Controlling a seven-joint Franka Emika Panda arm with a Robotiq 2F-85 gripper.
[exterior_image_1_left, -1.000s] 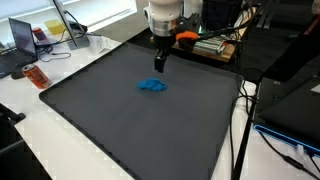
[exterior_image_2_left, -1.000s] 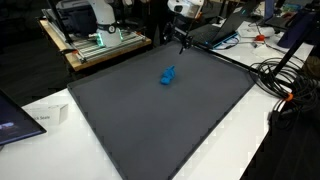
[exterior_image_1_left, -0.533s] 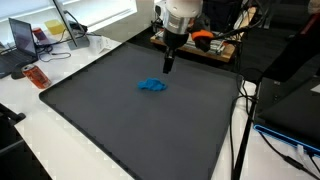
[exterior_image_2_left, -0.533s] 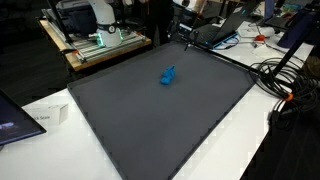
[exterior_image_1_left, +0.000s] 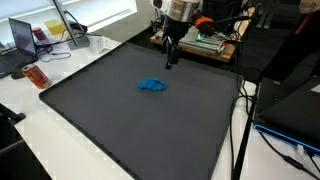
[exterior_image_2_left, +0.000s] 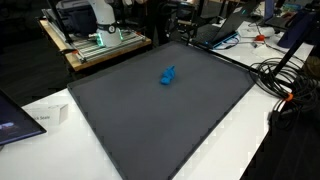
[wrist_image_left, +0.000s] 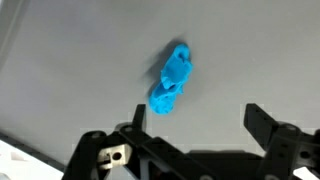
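Fingers (wrist_image_left: 258, 120) spread wide and empty, hovering over the dark grey worktop (exterior_image_1_left: 120, 130); small crumpled bright-blue piece (exterior_image_1_left: 153, 86), perhaps cloth, lies untouched at their eleven o'clock in the wrist view.

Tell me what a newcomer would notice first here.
A small blue crumpled object lies alone near the middle of the large dark mat. In an exterior view the gripper hangs near the mat's far edge, open, holding nothing, and apart from the object.

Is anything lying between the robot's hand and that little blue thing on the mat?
No. In an exterior view only bare dark mat separates the hand from the blue thing; the wrist view agrees.
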